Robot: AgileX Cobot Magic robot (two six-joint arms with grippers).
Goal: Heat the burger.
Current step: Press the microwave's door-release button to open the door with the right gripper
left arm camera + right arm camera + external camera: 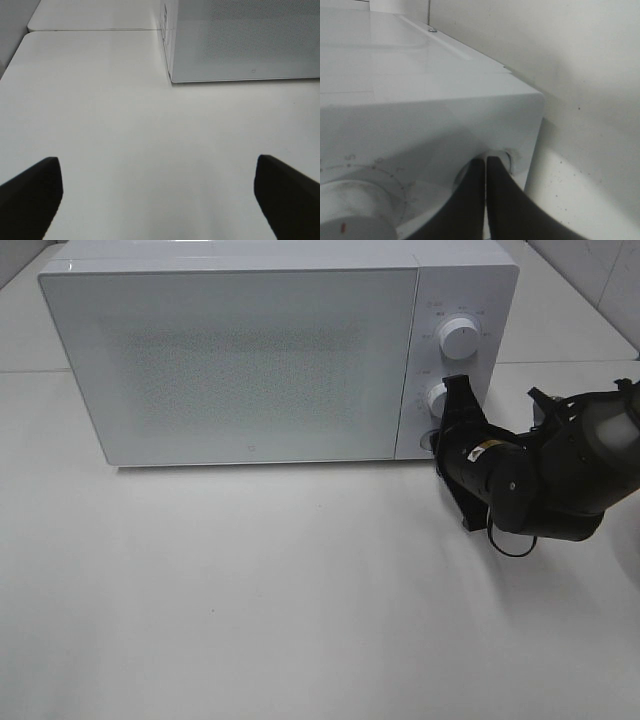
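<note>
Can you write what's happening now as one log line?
right gripper: shut, tips at microwave button | left gripper: open, empty | microwave door: closed | burger: unseen

Right arm [570, 465] reaching out, left gripper [157, 167] wide open!
The right gripper [440, 440] has both dark fingers [470, 200] pressed flat together, tips leading ahead of a bent wrist. Over on the left, the two fingers [30, 195] stand spread far apart, angled downward.
</note>
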